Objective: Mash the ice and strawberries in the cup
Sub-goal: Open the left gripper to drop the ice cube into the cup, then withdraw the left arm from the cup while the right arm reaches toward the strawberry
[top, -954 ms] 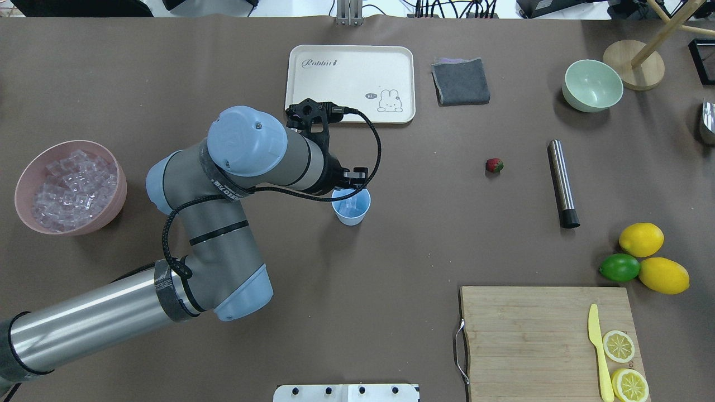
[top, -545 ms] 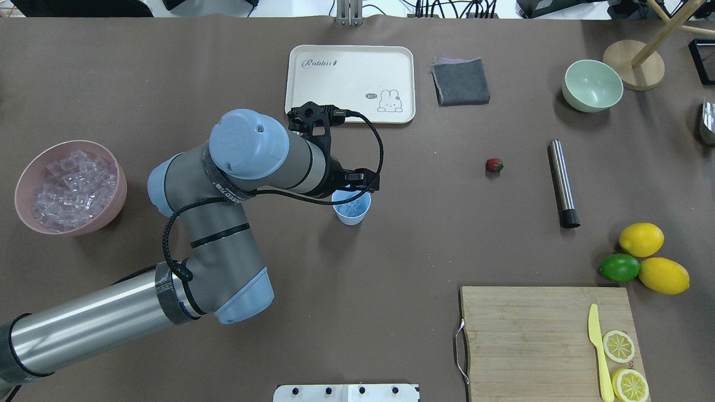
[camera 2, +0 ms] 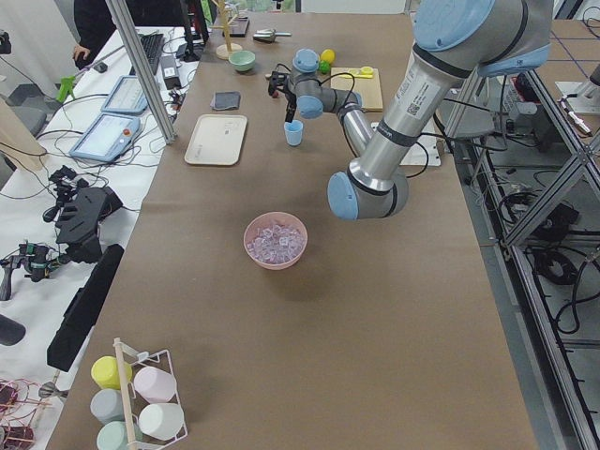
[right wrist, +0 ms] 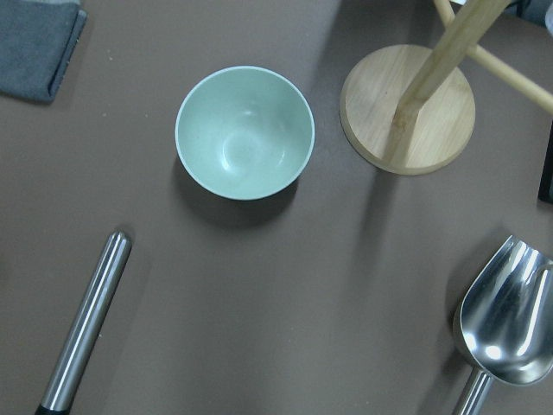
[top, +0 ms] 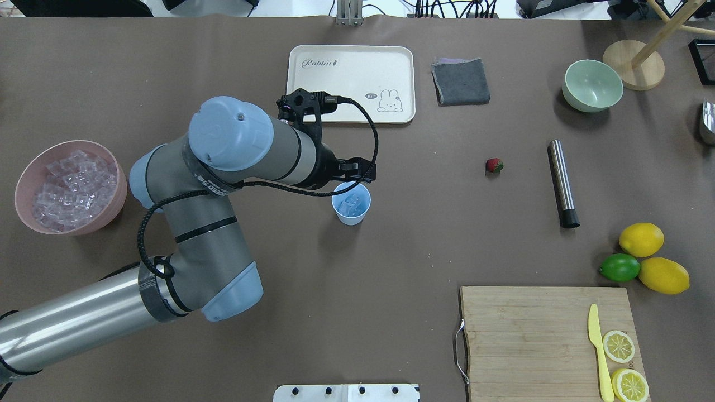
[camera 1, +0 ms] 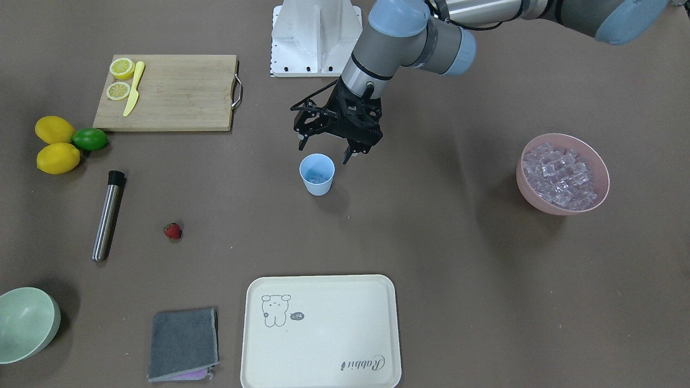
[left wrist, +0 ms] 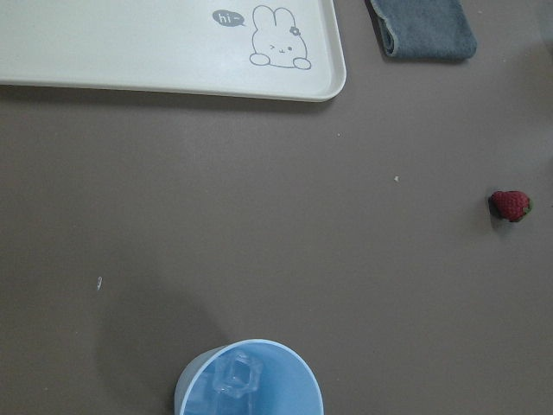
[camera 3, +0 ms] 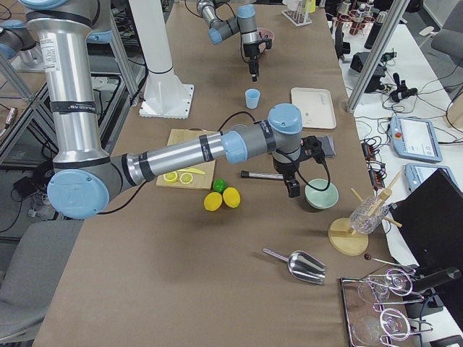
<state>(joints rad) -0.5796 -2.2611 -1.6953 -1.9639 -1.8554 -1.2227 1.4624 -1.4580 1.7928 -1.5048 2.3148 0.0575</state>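
Your left gripper (camera 1: 323, 152), black, spread wide and empty, hovering above the tapered light blue plastic cup (camera 1: 317, 175), glassy ice cubes (top: 351, 205) inside, small red strawberry (camera 1: 172, 231) well apart on the matte brown table (camera 1: 458, 242), your right gripper (camera 3: 293, 186), wide open

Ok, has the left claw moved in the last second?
Yes. In the overhead view the left claw has risen a little, still over the cup; the cup stays put.
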